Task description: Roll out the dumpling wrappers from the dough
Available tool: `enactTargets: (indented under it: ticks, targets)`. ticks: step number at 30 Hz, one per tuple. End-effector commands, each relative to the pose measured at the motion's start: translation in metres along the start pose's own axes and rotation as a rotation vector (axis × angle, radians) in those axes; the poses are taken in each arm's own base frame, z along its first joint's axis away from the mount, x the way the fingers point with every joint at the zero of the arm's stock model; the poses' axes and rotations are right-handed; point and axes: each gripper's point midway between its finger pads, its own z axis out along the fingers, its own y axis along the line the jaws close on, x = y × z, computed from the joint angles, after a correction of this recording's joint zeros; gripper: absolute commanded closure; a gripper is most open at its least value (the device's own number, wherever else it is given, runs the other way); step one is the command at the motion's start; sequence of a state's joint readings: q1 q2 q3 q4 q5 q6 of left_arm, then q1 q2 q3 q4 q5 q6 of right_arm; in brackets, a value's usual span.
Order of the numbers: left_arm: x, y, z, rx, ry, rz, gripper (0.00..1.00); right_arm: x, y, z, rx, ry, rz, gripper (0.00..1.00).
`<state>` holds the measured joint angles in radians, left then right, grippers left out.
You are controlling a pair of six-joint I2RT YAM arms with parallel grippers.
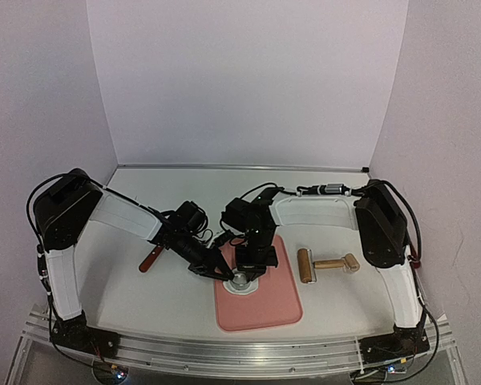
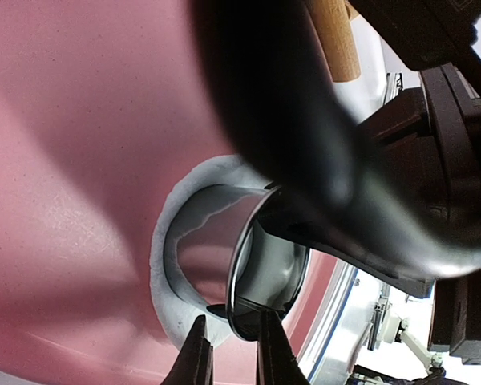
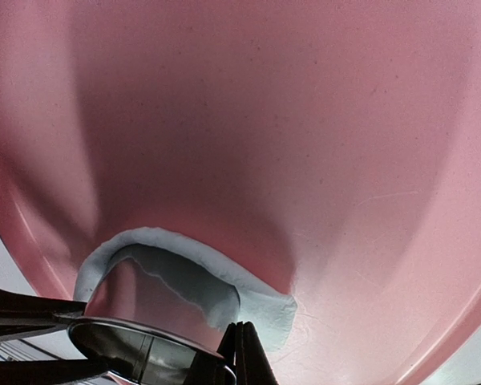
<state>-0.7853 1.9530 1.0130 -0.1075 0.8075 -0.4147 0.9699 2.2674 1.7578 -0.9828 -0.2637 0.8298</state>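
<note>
The left pincer (image 2: 232,353) has its two tips a narrow gap apart with the lower rim of the ring cutter (image 2: 264,265) running between them, so it is pinching the thin metal wall. The right pincer (image 3: 240,353) has its tips pressed almost together on the opposite side of the rim and seems to nip the wall there too, though the contact itself is hard to make out.

The ring stands tilted on the dough (image 3: 256,309), a thin ragged-edged white sheet that curls up around its base. The dough lies on the pink mat (image 3: 305,120), near its left edge. None of the dumpling wrappers lies free on the mat in these views.

The step in hand looks like cutting: the ring is set into the rolled sheet. Next it probably needs to be pressed flat and twisted, then lifted without dragging the soft sheet up with it.

Further out on the worktop (image 1: 144,305), the rolling pin (image 1: 329,264) lies right of the mat and a red-handled tool (image 1: 151,259) lies to its left.
</note>
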Motion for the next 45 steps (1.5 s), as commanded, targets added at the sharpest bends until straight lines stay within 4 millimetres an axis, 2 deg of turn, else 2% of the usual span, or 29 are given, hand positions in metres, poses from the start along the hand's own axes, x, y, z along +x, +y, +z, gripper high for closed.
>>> enactTargets:
  ticks: [1,7,13,20,24,28,32,36,40,45]
  targets:
    - [0.103,0.103,0.011,-0.367,0.249,-0.241,0.88,0.056,-0.067,0.110,0.252,0.244,0.064,1.00]
    - [0.106,0.109,0.013,-0.383,0.262,-0.250,0.89,0.062,-0.078,0.118,0.281,0.266,0.076,1.00]
    - [0.105,0.111,0.016,-0.382,0.264,-0.254,0.89,0.064,-0.082,0.116,0.295,0.261,0.084,1.00]
    - [0.107,0.106,0.012,-0.373,0.243,-0.285,0.90,0.056,-0.073,0.112,0.279,0.247,0.070,1.00]
    - [0.110,0.110,0.006,-0.416,0.239,-0.293,0.91,0.045,-0.057,0.111,0.245,0.230,0.043,1.00]
    - [0.104,0.111,0.003,-0.443,0.229,-0.282,0.91,0.035,-0.044,0.108,0.224,0.210,0.026,1.00]
    - [0.092,0.108,0.005,-0.440,0.224,-0.263,0.91,0.036,-0.052,0.102,0.267,0.210,0.024,1.00]
    - [0.071,0.097,0.002,-0.437,0.191,-0.215,0.91,0.031,-0.061,0.092,0.285,0.198,0.031,1.00]
    - [0.047,0.080,-0.005,-0.429,0.150,-0.150,0.90,0.019,-0.058,0.083,0.272,0.169,0.015,1.00]
    - [0.010,0.049,-0.017,-0.402,0.080,-0.070,0.86,0.011,-0.059,0.079,0.293,0.162,0.000,1.00]
